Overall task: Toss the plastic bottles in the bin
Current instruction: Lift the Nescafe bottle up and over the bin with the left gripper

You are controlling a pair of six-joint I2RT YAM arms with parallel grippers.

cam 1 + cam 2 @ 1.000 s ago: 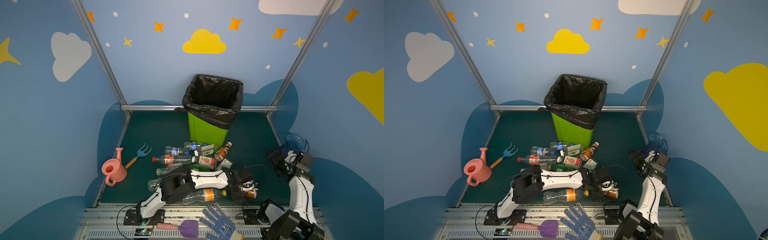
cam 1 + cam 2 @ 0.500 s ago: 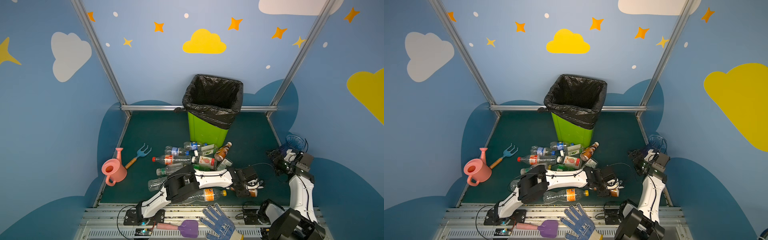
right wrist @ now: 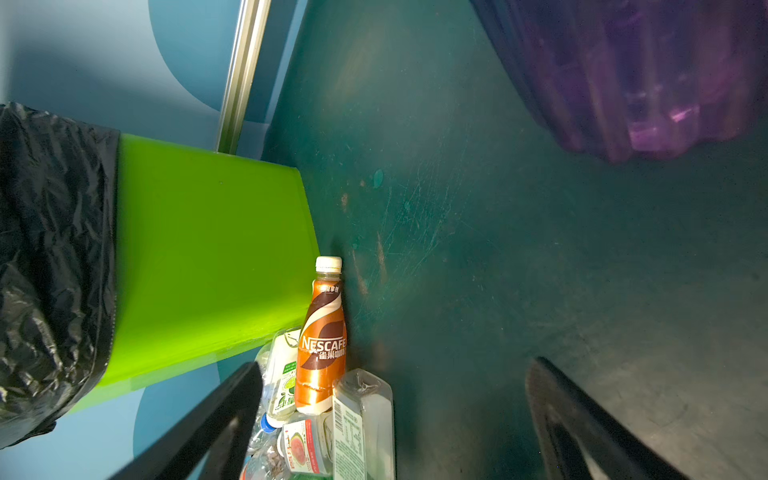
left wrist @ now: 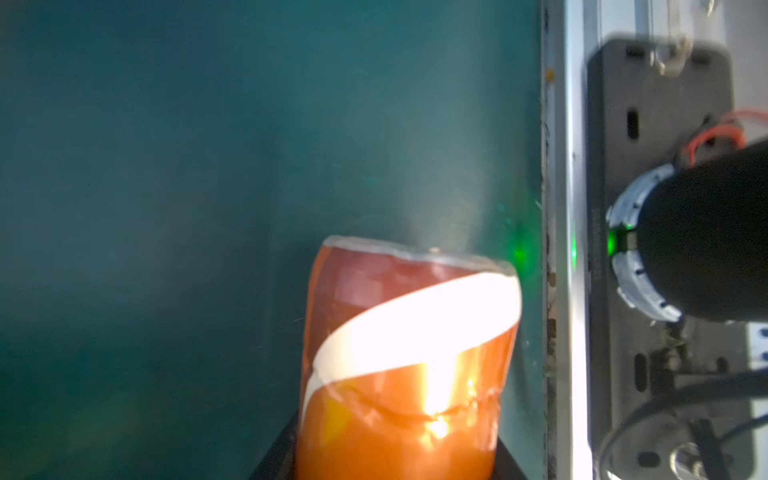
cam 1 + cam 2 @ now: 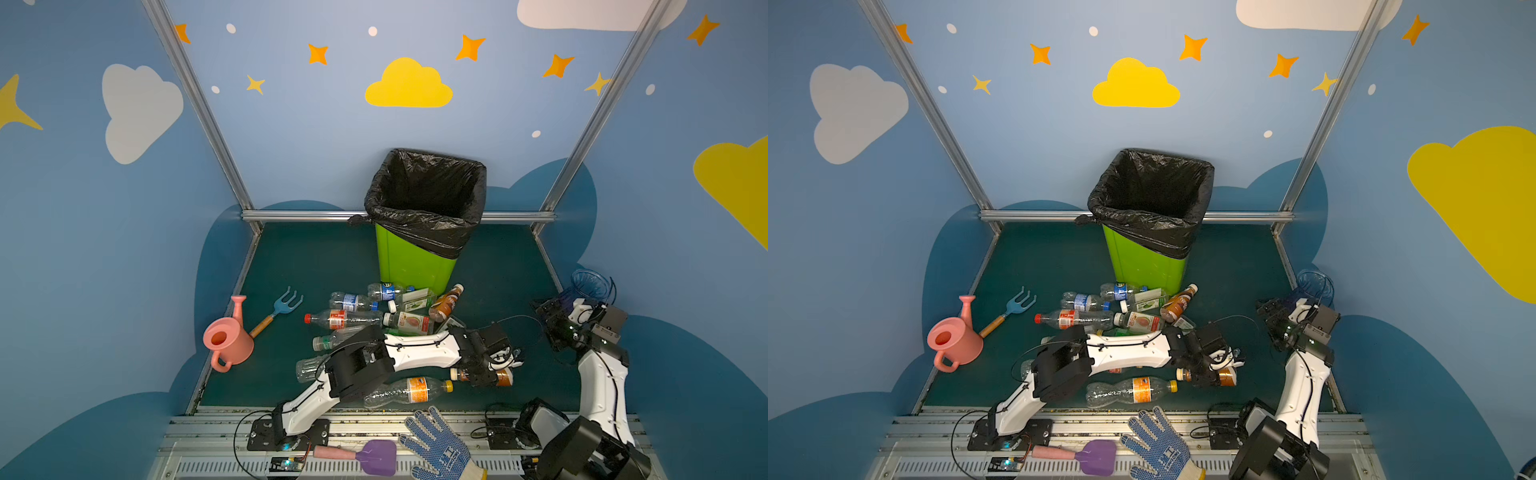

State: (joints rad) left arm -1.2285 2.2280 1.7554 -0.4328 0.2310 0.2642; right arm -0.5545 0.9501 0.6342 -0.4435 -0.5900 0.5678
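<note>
The green floor (image 5: 311, 266) lies bare on either side of the bin (image 5: 415, 270), out to the wall rails. Just in front of the bin sits the heap of plastic bottles (image 5: 365, 316). The left arm (image 5: 415, 353) stretches low across, in front of that heap. The left gripper (image 5: 484, 376) is clenched on an orange bottle (image 4: 407, 357) close to the front rail (image 4: 569, 249). Right of the bin, the right gripper (image 3: 392, 368) hangs with its jaws spread and empty, beside the purple vase (image 5: 590, 282).

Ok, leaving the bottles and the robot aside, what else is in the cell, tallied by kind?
pink watering can: 1
blue rake: 1
purple spade: 1
blue dotted glove: 1
blue-purple vase: 1
green bin: 1
Total: 6
</note>
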